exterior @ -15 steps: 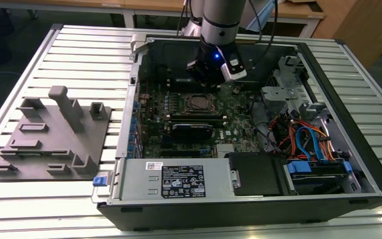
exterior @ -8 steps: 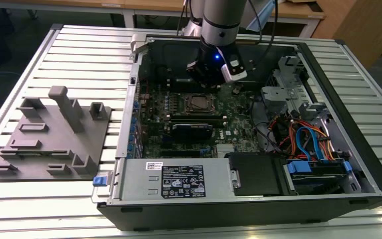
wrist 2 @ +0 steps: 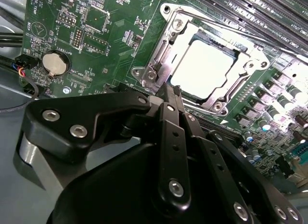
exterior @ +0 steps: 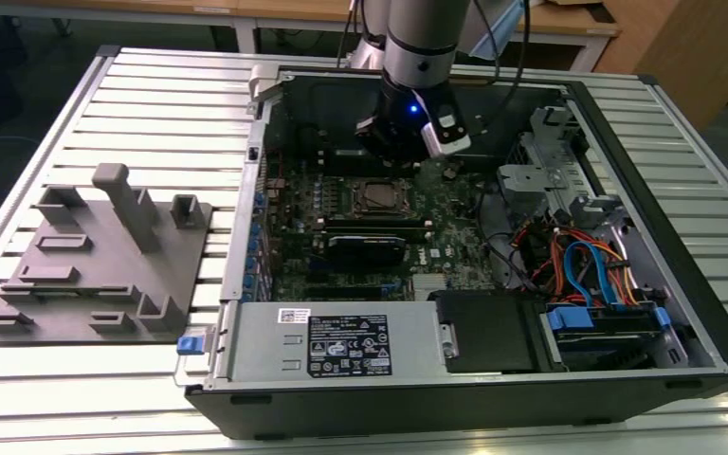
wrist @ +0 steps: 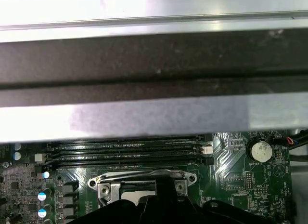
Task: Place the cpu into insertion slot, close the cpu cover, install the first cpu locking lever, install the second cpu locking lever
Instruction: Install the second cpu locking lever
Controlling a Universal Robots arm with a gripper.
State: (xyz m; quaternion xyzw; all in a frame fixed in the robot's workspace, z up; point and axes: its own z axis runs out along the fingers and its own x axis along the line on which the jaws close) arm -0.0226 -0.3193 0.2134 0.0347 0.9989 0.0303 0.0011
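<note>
Slatted metal bench (exterior: 149,95) carried an open computer case (exterior: 667,284). Inside, the pincer (wrist 2: 169,96) hung closed and empty just beside the socket. Ahead of its tips lay the cpu (wrist 2: 204,67), flat, square, dull silver, seated in the insertion slot (wrist 2: 231,53), the shiny cpu cover (wrist 2: 159,65) framing it on the green board (wrist 2: 96,36).

The cpu (wrist 2: 204,65), silver-topped, lies flat in the insertion slot (wrist 2: 231,53) on the green board, with the cpu cover (wrist 2: 159,60) closed around it.
</note>
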